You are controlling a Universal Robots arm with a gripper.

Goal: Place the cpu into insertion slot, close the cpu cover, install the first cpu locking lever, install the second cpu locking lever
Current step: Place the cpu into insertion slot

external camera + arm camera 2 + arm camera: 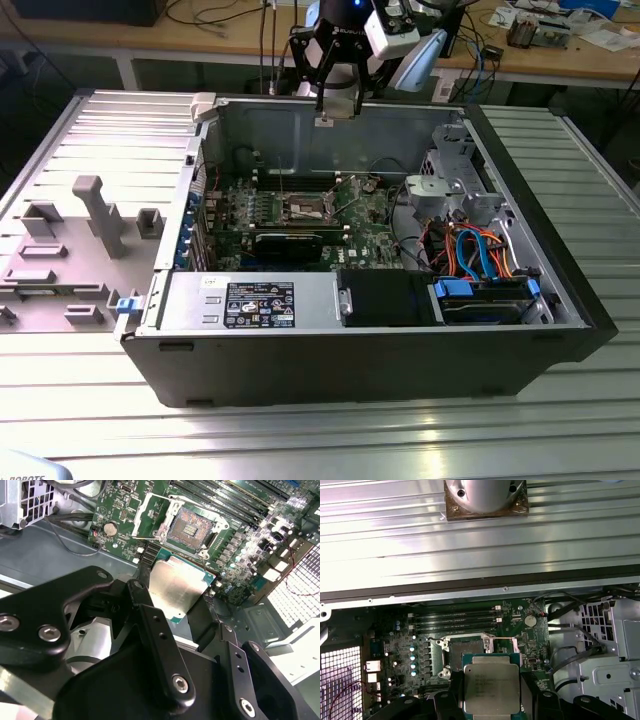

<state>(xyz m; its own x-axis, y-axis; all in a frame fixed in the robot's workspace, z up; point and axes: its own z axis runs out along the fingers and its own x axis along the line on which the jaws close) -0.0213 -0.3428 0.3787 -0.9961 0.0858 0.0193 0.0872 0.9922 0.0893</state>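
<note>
Black gripper (172,600): fingers (150,630) were partly closed, clamping the cpu (175,585) by two opposite edges, its silver face showing in both wrist views. In the exterior view it hung above the far wall of the computer case (330,360), well apart from the motherboard (375,240). Target: the insertion slot (305,209) lay at 6 o'clock of the gripper, dark centre bare. Its cpu cover (149,514) stood open beside it. Surroundings, exterior view: black expansion card (290,242) at 6 o'clock of the slot, drive cage (455,185) at 3 o'clock, blue and orange cables (480,250) at 4 o'clock.
</note>
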